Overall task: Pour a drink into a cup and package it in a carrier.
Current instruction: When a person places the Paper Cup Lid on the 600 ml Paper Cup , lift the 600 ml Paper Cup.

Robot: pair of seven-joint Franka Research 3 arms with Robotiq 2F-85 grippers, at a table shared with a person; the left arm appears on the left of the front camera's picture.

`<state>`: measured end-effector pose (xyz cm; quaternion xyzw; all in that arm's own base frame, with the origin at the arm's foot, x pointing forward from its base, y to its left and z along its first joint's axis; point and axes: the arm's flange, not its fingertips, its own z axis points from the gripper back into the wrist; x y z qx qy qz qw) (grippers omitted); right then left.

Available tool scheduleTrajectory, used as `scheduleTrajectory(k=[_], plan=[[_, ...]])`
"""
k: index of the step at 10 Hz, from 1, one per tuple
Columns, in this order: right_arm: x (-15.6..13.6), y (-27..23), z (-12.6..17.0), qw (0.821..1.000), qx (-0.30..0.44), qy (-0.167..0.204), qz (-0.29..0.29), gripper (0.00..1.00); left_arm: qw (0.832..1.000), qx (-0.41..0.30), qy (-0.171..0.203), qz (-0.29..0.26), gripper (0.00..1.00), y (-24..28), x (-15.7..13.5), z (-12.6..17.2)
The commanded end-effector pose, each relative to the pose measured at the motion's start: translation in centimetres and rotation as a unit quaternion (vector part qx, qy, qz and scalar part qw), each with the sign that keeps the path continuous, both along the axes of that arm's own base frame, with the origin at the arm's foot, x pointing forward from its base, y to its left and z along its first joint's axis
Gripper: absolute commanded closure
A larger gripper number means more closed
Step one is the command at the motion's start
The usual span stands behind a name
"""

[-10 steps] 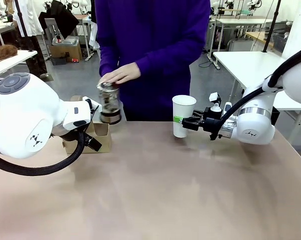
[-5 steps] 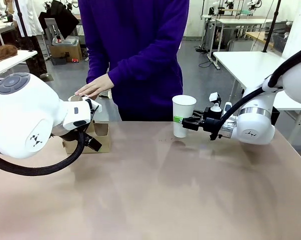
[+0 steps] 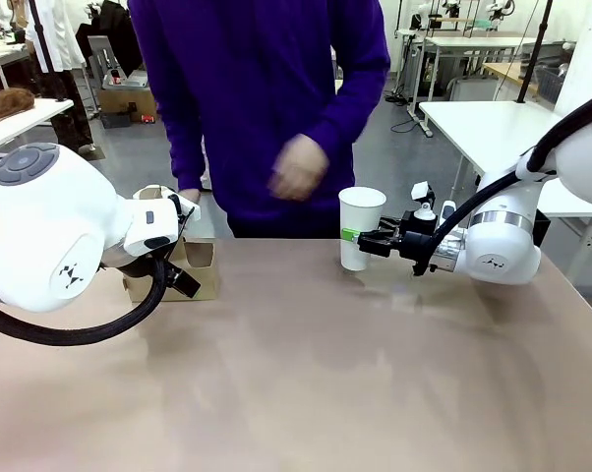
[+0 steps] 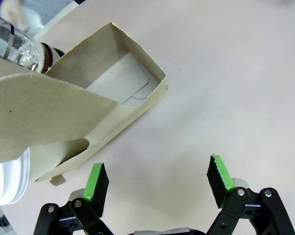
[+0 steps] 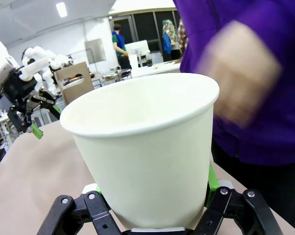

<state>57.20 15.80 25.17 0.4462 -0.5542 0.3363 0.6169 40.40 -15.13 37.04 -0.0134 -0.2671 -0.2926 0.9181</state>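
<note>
A: How is the light?
B: Bright, even indoor light from overhead. A ceiling lamp glows white in the right wrist view. The table carries only soft, faint shadows and a dull sheen.
A: Is anything unclear?
B: The person's hand is smeared by motion blur. The cup is sharp up close. Both wrist views bulge at the edges.

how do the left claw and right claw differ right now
The left claw stands open with nothing between its pads; the right claw is shut on the cup. The left claw points down at bare table beside the carrier; the right claw reaches sideways, about level with the table. Both are black with green pads.
</note>
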Motion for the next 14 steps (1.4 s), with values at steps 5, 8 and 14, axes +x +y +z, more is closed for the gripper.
scheduleTrajectory(k=[5,8,14], plan=[[-0.13,0.21,0.44,1.0,0.005,-0.002,-0.002,0.2,1.0,-0.001,0.0,0.0,0.0,0.0,-0.03,0.02],[-0.13,0.21,0.44,1.0,0.005,-0.002,-0.002,0.2,1.0,-0.001,0.0,0.0,0.0,0.0,-0.03,0.02],[-0.13,0.21,0.44,1.0,0.005,-0.002,-0.002,0.2,1.0,-0.001,0.0,0.0,0.0,0.0,-0.03,0.02]])
